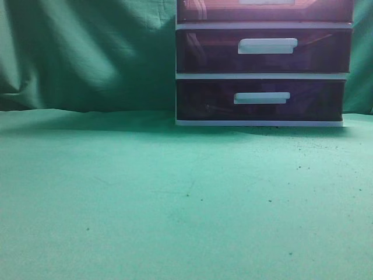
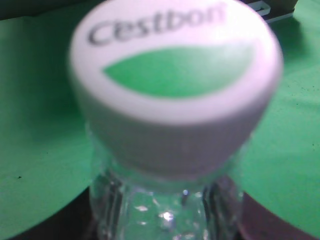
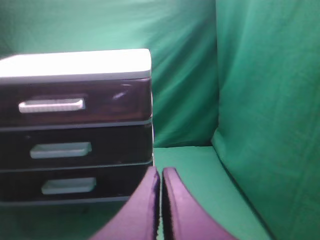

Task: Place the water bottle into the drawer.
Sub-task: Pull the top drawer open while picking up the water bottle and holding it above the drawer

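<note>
A white-framed drawer unit [image 1: 263,64] stands at the back right of the green-covered worktop [image 1: 175,198], against a green cloth backdrop [image 1: 87,52]. Three dark purple-brown fronts show, all closed: the top drawer [image 1: 265,10] (cut off by the frame edge), a middle drawer [image 1: 204,51] and a bottom drawer [image 1: 201,100], each with a white bar handle.

Only one piece of writing can be read — the word "Cestbon" in dark grey letters, arched along the top of the white cap [image 2: 175,85] of the bottle [image 2: 167,210] in the left wrist view, above a green leaf-shaped mark. The letters are a little blurred. The drawer fronts in the other two views carry no readable text.
</note>
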{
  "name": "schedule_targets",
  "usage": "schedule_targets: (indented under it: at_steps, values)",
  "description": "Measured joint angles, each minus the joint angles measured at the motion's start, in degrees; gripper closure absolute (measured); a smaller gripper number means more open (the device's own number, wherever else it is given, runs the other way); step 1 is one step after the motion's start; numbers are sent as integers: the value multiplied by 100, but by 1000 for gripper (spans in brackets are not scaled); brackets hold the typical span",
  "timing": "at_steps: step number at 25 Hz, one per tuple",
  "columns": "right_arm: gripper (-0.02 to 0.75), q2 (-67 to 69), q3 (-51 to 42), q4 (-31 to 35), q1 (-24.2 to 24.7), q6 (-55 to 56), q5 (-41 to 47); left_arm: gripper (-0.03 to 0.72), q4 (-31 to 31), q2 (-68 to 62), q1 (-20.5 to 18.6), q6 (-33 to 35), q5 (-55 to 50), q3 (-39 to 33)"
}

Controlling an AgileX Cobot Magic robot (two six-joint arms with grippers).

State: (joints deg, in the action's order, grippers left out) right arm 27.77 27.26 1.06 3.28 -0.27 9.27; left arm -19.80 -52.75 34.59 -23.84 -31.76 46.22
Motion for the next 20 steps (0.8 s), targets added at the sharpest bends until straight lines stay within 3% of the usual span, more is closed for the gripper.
schedule_targets:
  at_steps: [3,8,13,14,18,20]
  values:
    - [738,606,261,-4,-183,-1283,-386,402,0,0,0,24,-3,0]
    - [738,1803,706,-347,-951,-3652,-1082,402,-20,0,0,72,-63,0]
    - [690,3226,876,-603,-1466,-5159,-2252,402,-33,-88,0,72,-90,0]
    - [623,3506,889,-628,-1496,-5366,-2681,402,-33,-125,0,72,-90,0]
    - [479,4445,1333,-639,-1518,-5847,-3297,402,-33,-225,0,72,-90,0]
    - [457,4886,1705,-639,-1530,-5999,-3366,402,-33,-258,0,72,-90,0]
